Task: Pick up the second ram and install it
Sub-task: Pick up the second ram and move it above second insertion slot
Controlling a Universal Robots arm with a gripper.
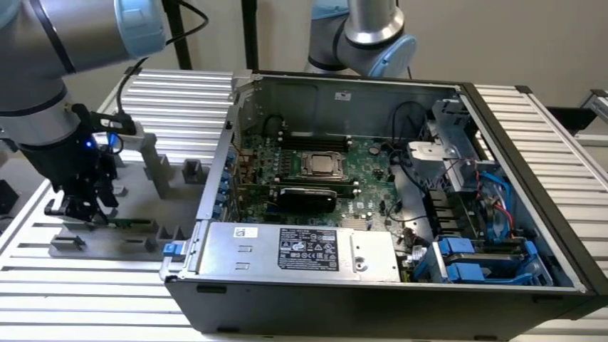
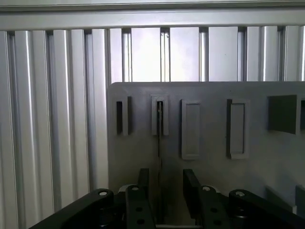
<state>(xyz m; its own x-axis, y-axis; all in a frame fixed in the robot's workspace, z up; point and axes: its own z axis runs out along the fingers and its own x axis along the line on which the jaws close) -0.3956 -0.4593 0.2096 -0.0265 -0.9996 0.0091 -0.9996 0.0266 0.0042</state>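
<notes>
Second ram [image 2: 159,143] sits between parted fingers [image 2: 143,186] of downward-pointing tool [image 2: 167,187].

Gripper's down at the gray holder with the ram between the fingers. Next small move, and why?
Probably close the fingers. In the wrist view the gripper is open, its fingers straddling the second ram, which stands edge-on in a slot of the gray holder, with space showing beside it. The exterior view has the gripper low at the holder, so little approach seems left.
</notes>
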